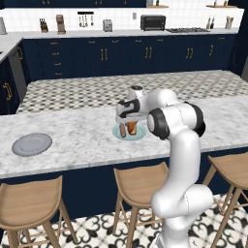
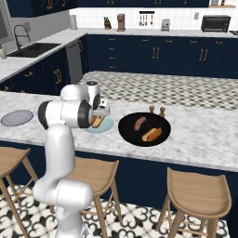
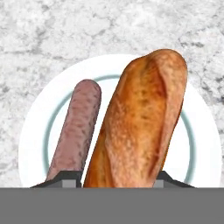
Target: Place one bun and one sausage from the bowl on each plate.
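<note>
Lying between the jaws: bun (image 3: 140,122)

We see a robot arm (image 1: 177,160) built of smooth, glossy white segments, rounded like thick tubes and swelling into bulbous housings at each bend. Its joints are dark: in the left base view a black ring with a grey disc face caps the big elbow housing (image 1: 159,124), and the right base view shows a matching black-ringed grey disc (image 2: 85,114) on the same housing. A small grey-topped cylindrical cap (image 2: 92,85) crowns the wrist segment. The hand (image 1: 127,110) is a white block with a dark panel on its side, and its two small dark fingertips (image 3: 65,178) have grey faces.
</note>
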